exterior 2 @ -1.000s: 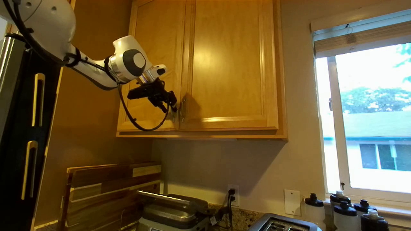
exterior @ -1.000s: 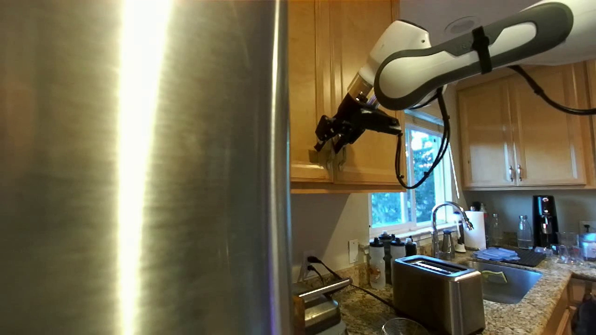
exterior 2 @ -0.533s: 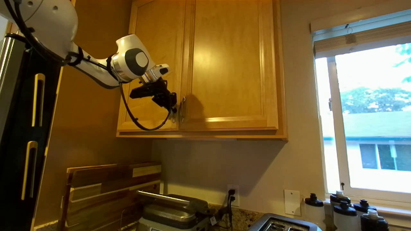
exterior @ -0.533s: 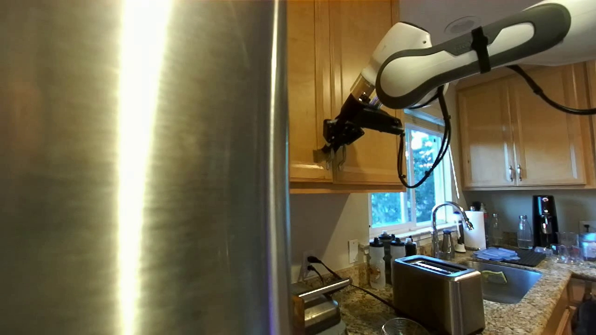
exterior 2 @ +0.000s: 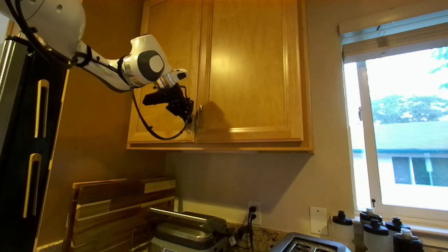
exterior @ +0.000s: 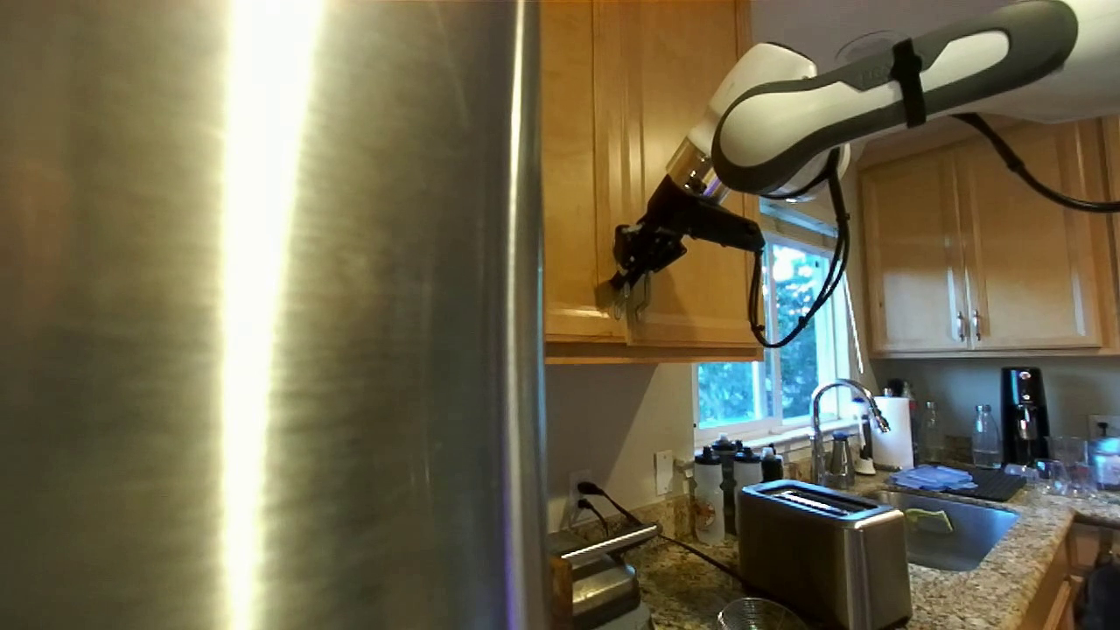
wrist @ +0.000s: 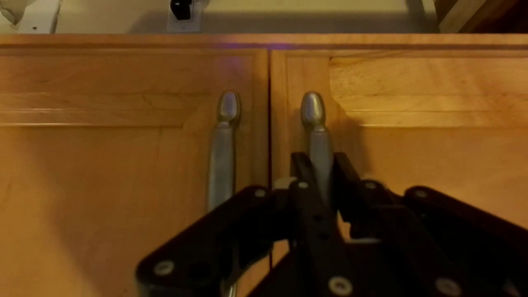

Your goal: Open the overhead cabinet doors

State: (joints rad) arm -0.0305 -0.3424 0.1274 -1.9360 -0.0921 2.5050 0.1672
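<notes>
The overhead cabinet doors are honey-coloured wood with raised panels; in an exterior view the left door (exterior 2: 171, 56) and right door (exterior 2: 248, 70) stand side by side, with only a thin dark seam between them in the wrist view. Each carries a slim metal bar handle near that seam. My gripper (wrist: 321, 165) has its fingers on both sides of the left door's handle (wrist: 313, 111), shut on it. The right door's handle (wrist: 222, 161) is free beside the gripper. In an exterior view the gripper (exterior: 618, 284) partly hides the left door's handle.
A large stainless fridge door (exterior: 394, 306) fills the near side of an exterior view. Below the cabinet are a grill press (exterior 2: 189, 231), cutting boards (exterior 2: 122, 206), a toaster (exterior: 822, 551) and bottles (exterior 2: 376, 231). A window (exterior 2: 402, 133) lies to the right.
The jaws have gone from open to shut around the left door's handle. The gripper and forearm have shifted slightly to the right in both exterior views.
</notes>
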